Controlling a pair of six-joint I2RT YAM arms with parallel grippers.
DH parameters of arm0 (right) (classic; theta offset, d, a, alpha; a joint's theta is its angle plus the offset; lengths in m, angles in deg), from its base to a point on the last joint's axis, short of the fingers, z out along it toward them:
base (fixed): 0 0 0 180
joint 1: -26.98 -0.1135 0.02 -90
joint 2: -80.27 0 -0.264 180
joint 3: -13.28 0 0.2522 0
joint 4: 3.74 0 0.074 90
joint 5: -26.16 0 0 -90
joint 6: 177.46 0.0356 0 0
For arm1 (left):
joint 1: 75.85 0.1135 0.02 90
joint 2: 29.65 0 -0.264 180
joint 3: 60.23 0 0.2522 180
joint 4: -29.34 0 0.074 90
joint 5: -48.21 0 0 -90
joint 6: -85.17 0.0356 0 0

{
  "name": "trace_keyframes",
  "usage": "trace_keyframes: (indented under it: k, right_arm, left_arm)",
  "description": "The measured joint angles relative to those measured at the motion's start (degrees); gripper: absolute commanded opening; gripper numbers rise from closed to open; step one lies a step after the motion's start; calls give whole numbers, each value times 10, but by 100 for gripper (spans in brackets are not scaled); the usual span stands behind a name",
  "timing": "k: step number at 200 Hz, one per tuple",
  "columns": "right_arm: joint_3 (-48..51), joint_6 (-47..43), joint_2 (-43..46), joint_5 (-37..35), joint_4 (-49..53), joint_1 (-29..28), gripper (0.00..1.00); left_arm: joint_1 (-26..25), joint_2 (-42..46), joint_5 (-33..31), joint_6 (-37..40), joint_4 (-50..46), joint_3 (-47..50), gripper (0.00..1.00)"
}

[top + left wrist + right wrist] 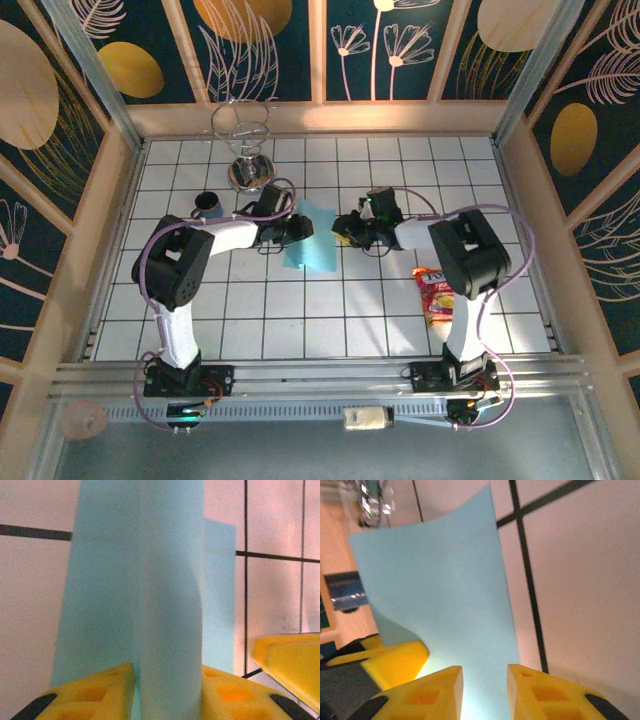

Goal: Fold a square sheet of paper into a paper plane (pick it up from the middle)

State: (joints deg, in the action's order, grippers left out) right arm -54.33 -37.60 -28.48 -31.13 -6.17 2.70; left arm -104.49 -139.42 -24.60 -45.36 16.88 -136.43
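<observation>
Two grippers share one sheet. The left gripper (167, 682) has its yellow fingers (100, 690) closing around a raised fold of the square sheet of paper (130, 580). The right gripper (485, 685) is opening at the opposite edge, which curls up off the white tiled table (330, 320). The light-blue sheet sits mid-table between both arms, and an orange-red snack packet (437, 290) lies well apart to the right.
</observation>
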Motion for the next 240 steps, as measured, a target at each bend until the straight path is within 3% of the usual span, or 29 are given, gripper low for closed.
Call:
trace_keyframes:
  k: [31, 79, 106, 158, 240]
  right_arm:
    - [48, -9, 90, 0, -41, 40, 46]
    - [97, -14, 169, 45, -137, 59, 79]
    - [105, 12, 171, 94, -211, 59, 84]
    - [94, 31, 167, 157, -284, 45, 80]
    - [89, 25, 170, 171, -278, 39, 46]
  left_arm:
    - [0, 61, 28, 0, 32, 16, 29]
    - [11, 162, 130, -56, 151, 38, 29]
    - [22, 176, 188, -115, 231, 47, 28]
    - [32, 177, 245, -183, 296, 58, 27]
    - [42, 177, 226, -150, 223, 59, 26]
